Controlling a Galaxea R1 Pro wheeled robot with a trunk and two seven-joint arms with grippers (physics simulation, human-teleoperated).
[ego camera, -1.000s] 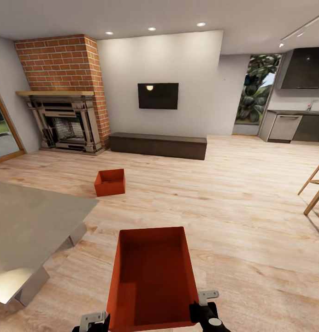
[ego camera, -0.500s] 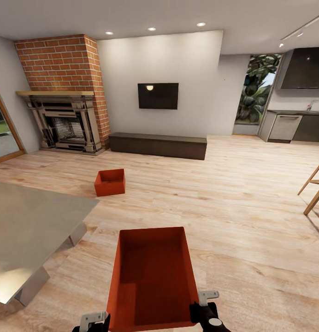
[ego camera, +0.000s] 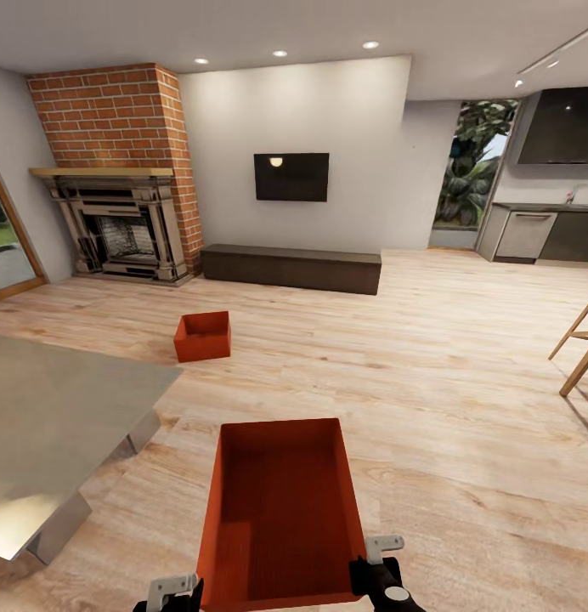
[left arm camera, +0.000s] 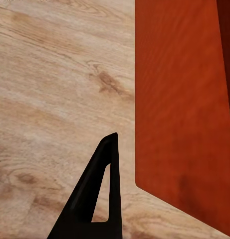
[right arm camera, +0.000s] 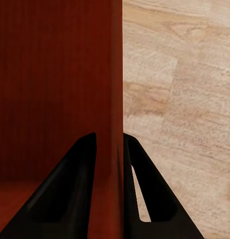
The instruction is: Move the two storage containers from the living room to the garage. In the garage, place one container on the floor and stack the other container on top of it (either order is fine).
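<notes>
Storage containers are both in the living room: the near container [ego camera: 281, 510] sits directly in front of the robot, between its two arms, while the far container [ego camera: 203, 335] rests on the wood floor [ego camera: 464, 399] well ahead, between the glass table [ego camera: 56, 425] and the brick fireplace [ego camera: 115, 170].

The right gripper [right arm camera: 109, 142] is clamped on the near container's right wall — one finger inside the bin, one outside, the thin red-orange wall pinched between them. The left gripper [ego camera: 171, 591] sits just beside the bin's left near corner. In the left wrist view one black finger [left arm camera: 97, 191] stands clear of the outer wall with floor showing between, so it grips nothing there; whether its jaws are spread or closed I cannot tell, since the second finger is out of frame.

As for handling, the bin looks empty, so it should be light. The walls appear plain, thin and rigid — good for a pinch over the rim, but smooth, so the wall could slip or the bin could swing if carried from one side alone. I judge the safest hold to be a pinch on each long wall, near the middle of its length, with both arms lifting together to keep it level. Whether it rests on the floor or is already raised is unclear from these views.
</notes>
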